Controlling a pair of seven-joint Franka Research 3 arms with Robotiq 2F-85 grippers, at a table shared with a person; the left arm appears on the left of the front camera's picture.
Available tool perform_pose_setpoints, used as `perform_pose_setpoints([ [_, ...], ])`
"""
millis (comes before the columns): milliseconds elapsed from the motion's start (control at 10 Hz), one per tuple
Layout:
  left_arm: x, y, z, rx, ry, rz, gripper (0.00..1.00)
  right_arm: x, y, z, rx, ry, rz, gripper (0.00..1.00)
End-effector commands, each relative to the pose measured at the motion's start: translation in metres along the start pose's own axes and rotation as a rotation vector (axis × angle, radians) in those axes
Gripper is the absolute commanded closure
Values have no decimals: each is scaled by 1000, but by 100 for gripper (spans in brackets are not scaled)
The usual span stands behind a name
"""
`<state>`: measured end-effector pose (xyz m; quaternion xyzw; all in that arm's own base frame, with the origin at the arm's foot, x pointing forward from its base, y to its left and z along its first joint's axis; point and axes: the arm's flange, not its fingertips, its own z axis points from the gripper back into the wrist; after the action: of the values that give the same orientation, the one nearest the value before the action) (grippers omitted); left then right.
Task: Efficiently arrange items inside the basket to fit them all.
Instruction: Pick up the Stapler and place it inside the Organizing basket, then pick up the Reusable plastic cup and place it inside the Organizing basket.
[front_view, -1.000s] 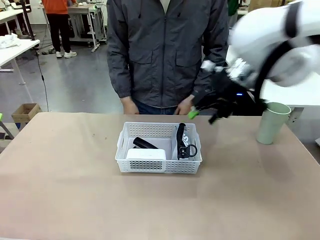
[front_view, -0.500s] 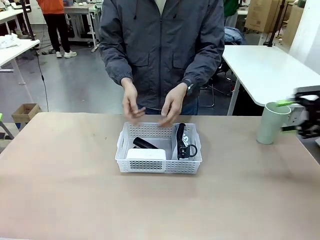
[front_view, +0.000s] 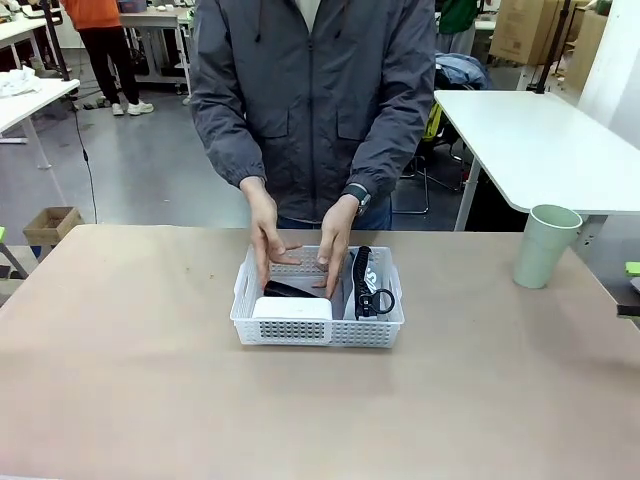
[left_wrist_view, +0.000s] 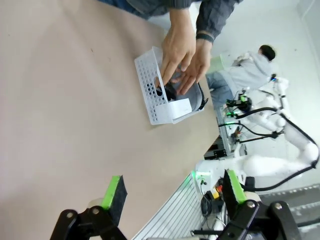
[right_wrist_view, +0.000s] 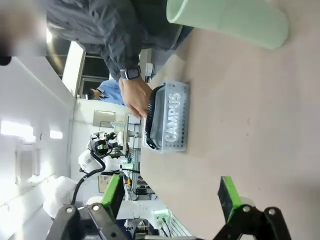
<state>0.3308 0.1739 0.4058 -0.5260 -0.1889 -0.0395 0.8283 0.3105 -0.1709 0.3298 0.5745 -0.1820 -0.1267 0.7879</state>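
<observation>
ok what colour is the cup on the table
The cup is pale green; the front view shows it best.

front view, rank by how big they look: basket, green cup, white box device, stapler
1. basket
2. green cup
3. white box device
4. stapler, partly hidden, so its place is unsure

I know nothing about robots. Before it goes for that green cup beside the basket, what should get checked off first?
1. The cup upright and unobstructed, outside the basket: ok.
2. The robot's right hand open and empty: ok.
3. The robot's left hand open and empty: ok.
4. The person's hands out of the basket: not ok, both reach into it by the stapler.
5. Room left for the cup beside the pouch and white device: cannot tell.
</observation>
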Motion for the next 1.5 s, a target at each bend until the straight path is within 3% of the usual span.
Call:
perform_pose_setpoints([
  [0, -2, -4, 2, -7, 5, 7, 0, 3, 35, 13, 36, -47, -58, 0],
  [1400, -2, -4, 2, -7, 5, 7, 0, 3, 35, 13, 36, -47, -58, 0],
])
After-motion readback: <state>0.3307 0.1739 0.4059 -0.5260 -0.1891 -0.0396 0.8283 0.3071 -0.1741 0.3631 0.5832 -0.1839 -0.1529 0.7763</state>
